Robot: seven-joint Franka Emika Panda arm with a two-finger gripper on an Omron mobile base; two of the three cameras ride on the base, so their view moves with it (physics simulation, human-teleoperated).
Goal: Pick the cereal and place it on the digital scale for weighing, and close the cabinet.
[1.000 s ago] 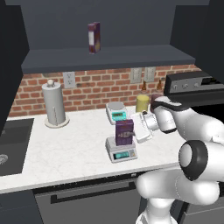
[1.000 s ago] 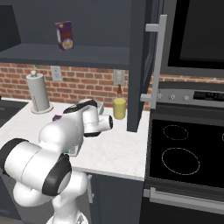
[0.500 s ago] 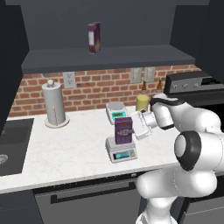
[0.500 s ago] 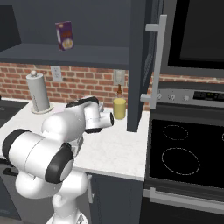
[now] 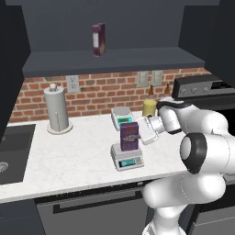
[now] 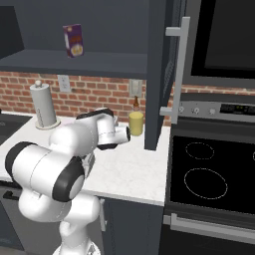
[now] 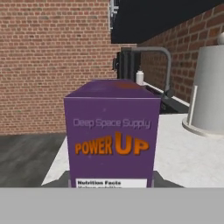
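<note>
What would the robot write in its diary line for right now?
cereal: upright on digital scale | gripper: holding box | cabinet: door open | left: close cabinet

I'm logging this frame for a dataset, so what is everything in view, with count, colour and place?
cereal: 1, dark purple, upright on the grey scale
scale: 1, light grey, front of counter
small scale: 1, white with teal front, behind the cereal
maroon box: 1, on the open cabinet shelf
cabinet: 1, charcoal, door open, silver bar handle
paper towel: 1, white roll, left on counter
yellow jar: 1, by the brick wall
brown bottles: 2, behind the jar
sink: 1, dark, far left
stove: 1, black, right of counter
gripper: 1, white, holding the cereal
</note>
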